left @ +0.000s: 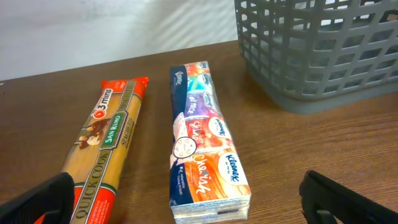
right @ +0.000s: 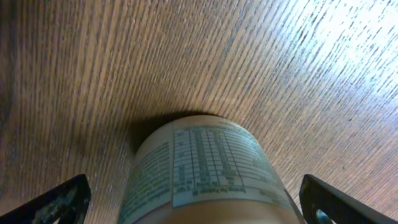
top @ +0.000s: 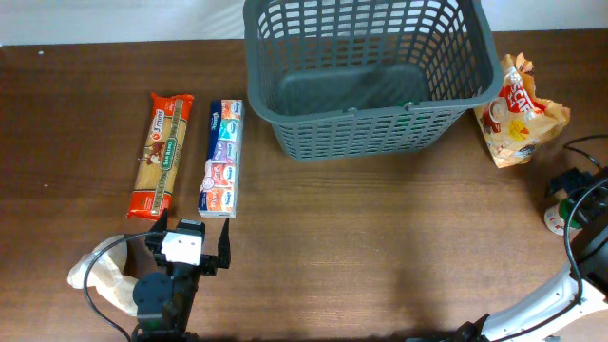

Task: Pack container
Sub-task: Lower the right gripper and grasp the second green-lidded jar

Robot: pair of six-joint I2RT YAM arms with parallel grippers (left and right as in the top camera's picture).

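Container (top: 361, 128): far centre of your worktop (top: 380, 247), empty, ahead and to the right of the left fingers (left: 43, 198), which are spread. Tissue pack (left: 205, 149) lies just ahead of them, long axis pointing away (pasta packet (left: 106, 149) parallel beside it). Right fingers (right: 62, 196), spread, flank a labelled jar (right: 205, 162) that overhead barely shows.

**Grey lattice among bright packets**

The dark brown wooden worktop (top: 380, 247) shows straight grain. The large dark grey plastic basket (top: 361, 133) has slotted lattice walls. The long red and golden spaghetti packet (top: 161, 155) carries a green band. The oblong tissue pack (top: 221, 159) runs dark blue, pink, red, orange. The crinkled snack bag (top: 518, 114) is orange and yellow.
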